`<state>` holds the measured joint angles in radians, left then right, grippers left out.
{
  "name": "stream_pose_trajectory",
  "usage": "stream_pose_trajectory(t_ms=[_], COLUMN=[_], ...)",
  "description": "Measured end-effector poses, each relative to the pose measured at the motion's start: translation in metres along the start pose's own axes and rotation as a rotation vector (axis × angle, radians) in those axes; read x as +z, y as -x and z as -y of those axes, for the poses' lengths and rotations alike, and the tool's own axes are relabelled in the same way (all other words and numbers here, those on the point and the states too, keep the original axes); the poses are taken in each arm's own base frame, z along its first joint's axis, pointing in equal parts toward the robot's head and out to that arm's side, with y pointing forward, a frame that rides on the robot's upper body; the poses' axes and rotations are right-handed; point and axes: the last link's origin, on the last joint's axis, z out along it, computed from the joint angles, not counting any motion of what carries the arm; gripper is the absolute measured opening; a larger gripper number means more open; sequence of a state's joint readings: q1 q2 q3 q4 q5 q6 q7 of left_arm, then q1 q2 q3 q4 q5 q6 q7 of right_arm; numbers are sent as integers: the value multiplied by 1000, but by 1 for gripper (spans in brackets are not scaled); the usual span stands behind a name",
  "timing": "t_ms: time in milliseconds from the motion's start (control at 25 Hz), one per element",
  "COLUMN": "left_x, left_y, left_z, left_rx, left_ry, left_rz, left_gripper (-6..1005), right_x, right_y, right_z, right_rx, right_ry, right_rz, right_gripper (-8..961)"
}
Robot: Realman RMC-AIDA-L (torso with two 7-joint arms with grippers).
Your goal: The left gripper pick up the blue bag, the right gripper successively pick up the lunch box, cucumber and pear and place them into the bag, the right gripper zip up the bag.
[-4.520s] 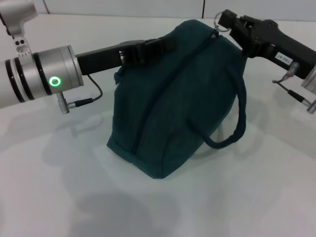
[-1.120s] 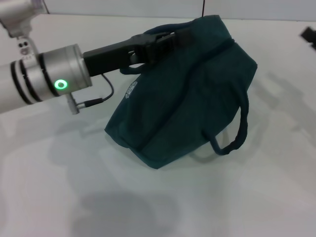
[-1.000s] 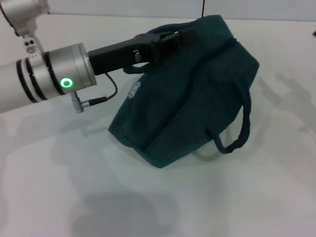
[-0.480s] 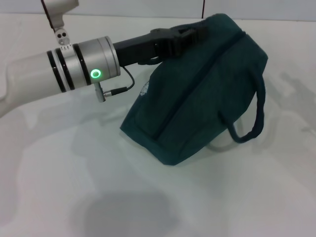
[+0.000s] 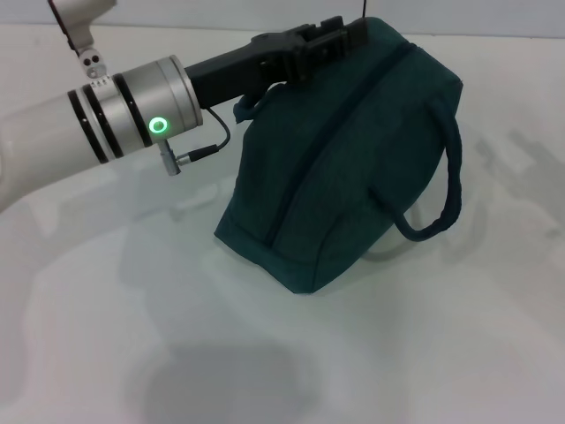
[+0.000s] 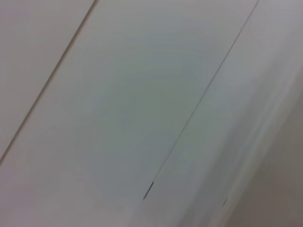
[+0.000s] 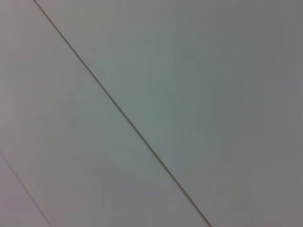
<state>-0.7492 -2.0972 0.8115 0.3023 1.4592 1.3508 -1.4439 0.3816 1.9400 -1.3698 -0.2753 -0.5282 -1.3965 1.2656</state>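
The blue bag (image 5: 353, 150) stands tilted on the white table, a little right of centre in the head view. Its zip seam runs closed down the near side. One loop handle (image 5: 448, 190) hangs off its right side. My left gripper (image 5: 322, 37) reaches in from the left and is opening at the bag's top edge, letting it go. The silver cylinder with the green ring light (image 5: 159, 125) sits behind it. The right gripper is out of view. The lunch box, cucumber and pear are not visible. Both wrist views show only a pale flat surface with thin lines.
The white table (image 5: 424, 353) spreads around the bag, with a dark shadow near the front. A thin cable (image 5: 207, 150) loops under the left arm. The table's far edge runs along the back of the head view.
The right gripper, earlier at the zip pull on the bag's top right, has left the view. The left gripper has carried the bag's top rightward and raised it, so the bag stands more upright.
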Motion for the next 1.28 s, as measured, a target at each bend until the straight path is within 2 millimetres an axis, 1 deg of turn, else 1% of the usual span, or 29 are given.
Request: stream_pose_trajectory(t_ms=[120,240,360,440,480,560,640,680,720,800,840,880,960,1040,1080,1200,1280], left_x=[-3,-4,-6,-9,-11,-17,-27,-27,-39,-51,-59,-67,-82,-97,-104,-124,-136], left_y=[-4,-16,-28,-35,-38,-44,-50,-50,-53,-54,-52,-50,-43,-34,-29,-10,3], left_z=[-2,-9,-11,-11,-11,-15,-23,-23,-31,-36,-39,-40,-42,-44,-45,-48,-49], left_rx=[2,27,65,92,109,145,196,196,242,276,295,310,328,337,338,333,336], left_ry=[17,70,88,89,94,120,173,173,214,236,246,250,251,255,258,262,246], left_rz=[-23,-54,-77,-84,-87,-93,-96,-96,-94,-87,-78,-68,-45,-21,-7,39,60], left_gripper=[392,518,640,716,753,829,855,867,880,880,880,881,881,881,881,880,880], right_x=[1,4,4,7,7,8,8,7,7,7,7,7,6,8,8,8,10], right_y=[-2,-5,-6,-4,-4,-2,-2,-2,-1,-2,-5,-5,-11,-22,-22,-33,-46], right_z=[-1,-5,-7,-17,-17,-28,-40,-45,-47,-53,-60,-60,-65,-71,-71,-75,-82], right_rx=[-9,-35,-56,-123,-123,-214,-304,-354,-370,-432,-487,-487,-524,-532,-532,-530,-541], right_ry=[11,41,61,140,140,245,344,398,415,481,550,550,612,657,657,681,718], right_rz=[-22,-62,-71,-102,-102,-131,-153,-171,-179,-221,-269,-269,-319,-363,-363,-385,-407], right_gripper=[689,689,714,731,743,769,793,806,819,843,856,858,861,864,865,868,868])
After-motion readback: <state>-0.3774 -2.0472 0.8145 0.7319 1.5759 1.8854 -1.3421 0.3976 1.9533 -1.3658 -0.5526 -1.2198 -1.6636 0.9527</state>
